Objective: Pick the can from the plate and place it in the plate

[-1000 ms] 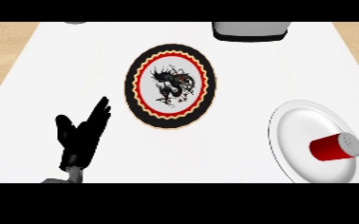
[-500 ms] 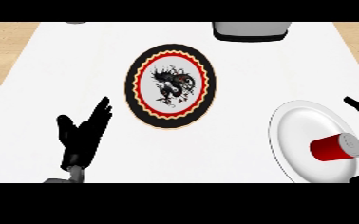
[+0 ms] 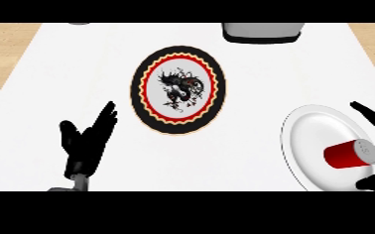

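At right edge, red can stands upright on white plate. Right hand only partly visible, fingers either side of can, spread, nothing gripped, guessing it's lining up grab. Patterned plate mid-counter, probably drop spot. Left hand resting bottom left, fingers straight, holds nothing.

We see a smooth matt white counter top, pale wood-grain edge, glossy white round plate, red can with dull grey metal-looking end, smooth black-rimmed patterned plate, matt black hand
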